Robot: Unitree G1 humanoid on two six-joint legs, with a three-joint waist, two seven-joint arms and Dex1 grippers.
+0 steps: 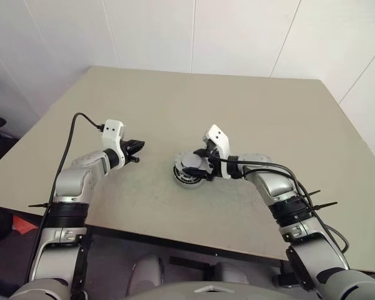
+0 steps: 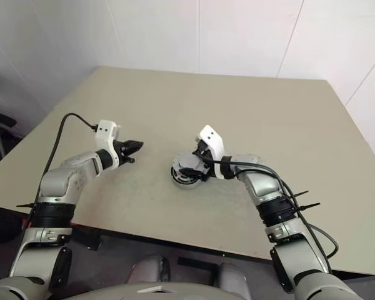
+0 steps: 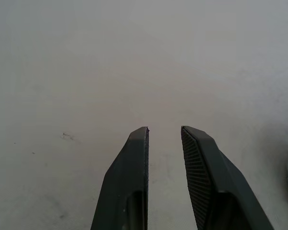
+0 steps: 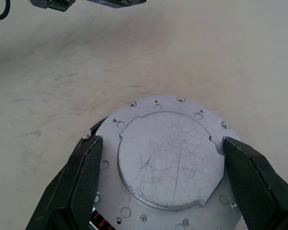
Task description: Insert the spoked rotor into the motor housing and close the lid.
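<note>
Nearest us the right pincer [image 4: 158, 191] sits spread wide, one finger each side of the lid [image 4: 170, 158], which lies plain grey face up on the motor housing [image 1: 189, 174]; can't tell if the pads actually touch it; a bit of copper winding peeks out under the lid's edge; off to the left, the left pincer [image 1: 135, 151] hangs over bare counter [image 1: 237, 106], fingers nearly together with a narrow gap, holding nothing.

lid [image 4: 170, 160]: scratched plain grey | windings [image 4: 102, 222]: copper-red | table [image 1: 237, 112]: beige | jaws: black, ribbed pads
</note>
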